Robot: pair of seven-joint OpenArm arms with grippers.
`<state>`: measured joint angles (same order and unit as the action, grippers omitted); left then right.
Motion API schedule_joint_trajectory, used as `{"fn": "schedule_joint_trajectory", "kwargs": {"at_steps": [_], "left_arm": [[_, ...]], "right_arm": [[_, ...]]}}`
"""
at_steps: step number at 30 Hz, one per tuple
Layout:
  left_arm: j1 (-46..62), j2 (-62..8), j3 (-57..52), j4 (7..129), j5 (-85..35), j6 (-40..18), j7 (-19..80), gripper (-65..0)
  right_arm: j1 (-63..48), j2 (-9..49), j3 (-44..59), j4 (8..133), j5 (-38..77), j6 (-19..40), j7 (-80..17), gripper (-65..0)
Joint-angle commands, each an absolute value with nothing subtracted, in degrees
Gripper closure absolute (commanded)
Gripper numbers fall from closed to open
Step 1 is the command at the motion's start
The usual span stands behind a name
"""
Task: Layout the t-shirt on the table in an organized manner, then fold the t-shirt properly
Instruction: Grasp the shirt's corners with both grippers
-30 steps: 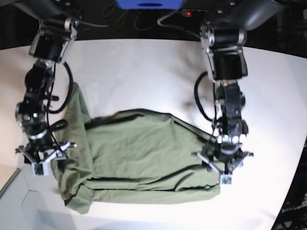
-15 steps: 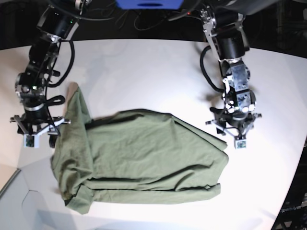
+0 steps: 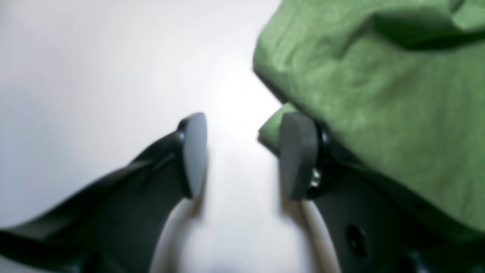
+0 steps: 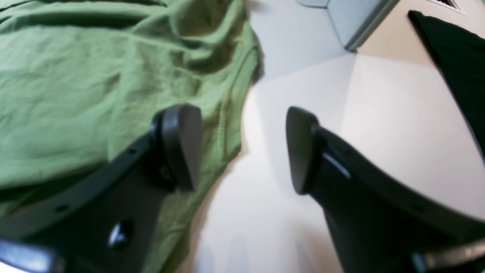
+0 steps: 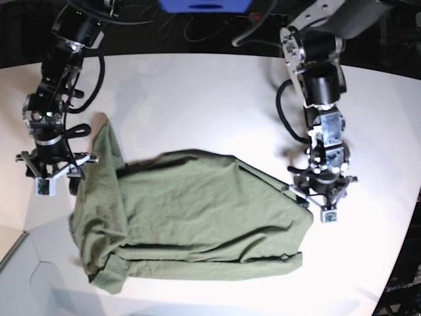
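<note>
Both hands point(image 5: 321, 203) point(image 5: 51, 174) hovering by t-shirt point(image 5: 197, 217), jaws apart, empty; wrist views blurred.

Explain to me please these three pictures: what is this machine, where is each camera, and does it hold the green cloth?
It is a robot with two arms over a white table. One picture looks down from above. The other two come from cameras on the wrists, each looking past its own hand. A green t-shirt lies crumpled, partly folded over itself. The left hand, on the right in the top view, is open beside the shirt's edge. The right hand is open at the other side, one finger above the cloth. Neither hand holds anything.
</note>
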<state>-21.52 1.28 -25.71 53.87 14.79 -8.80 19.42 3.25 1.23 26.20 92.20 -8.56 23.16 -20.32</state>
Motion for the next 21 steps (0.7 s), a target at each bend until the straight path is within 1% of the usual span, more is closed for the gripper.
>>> {"fn": "schedule_joint_trajectory", "kwargs": {"at_steps": [1,5,10,14,15,16,18,19,20,21], "left_arm": [[-22.46,1.27,-25.54,53.93,14.55,-8.84,17.71,-31.2],[-22.55,1.63,-24.75,52.18,14.55,-8.84,14.99,-31.2],[-22.55,1.36,-19.65,49.98,14.55,-8.84,14.73,-31.0],[-22.55,1.71,-19.56,49.89,14.55,-8.84,14.73,-29.9],[-22.55,1.71,-19.56,49.89,14.55,-8.84,14.73,-27.1],[-22.55,1.71,-19.56,49.89,14.55,-8.84,14.73,-22.7],[-22.55,1.71,-19.56,49.89,14.55,-8.84,14.73,-10.8],[-22.55,1.71,-19.56,49.98,14.55,-8.84,14.73,-3.7],[-22.55,1.71,-19.74,50.24,14.55,-8.75,14.73,0.0],[-22.46,1.71,-19.82,50.77,14.55,-8.75,14.73,0.0]], "right_arm": [[4.18,1.71,26.24,93.23,-7.78,23.16,-18.59,-35.7],[4.18,1.71,26.07,92.97,-7.78,23.16,-18.59,-35.7],[4.18,1.71,25.89,92.97,-7.69,23.16,-18.59,-35.7],[4.18,1.71,25.80,92.88,-7.69,23.16,-18.59,-35.7],[4.18,1.71,25.80,92.88,-7.69,23.16,-18.59,-35.7],[4.18,1.71,25.80,92.88,-7.69,23.16,-18.59,-35.7],[4.18,1.71,25.80,92.88,-7.69,23.16,-18.59,-35.7],[4.18,1.71,25.80,92.88,-7.69,23.16,-18.59,-35.7],[4.09,1.63,25.80,92.88,-7.69,23.16,-18.59,-35.7],[4.00,1.54,25.80,92.88,-7.69,23.16,-18.59,-35.7]]}}
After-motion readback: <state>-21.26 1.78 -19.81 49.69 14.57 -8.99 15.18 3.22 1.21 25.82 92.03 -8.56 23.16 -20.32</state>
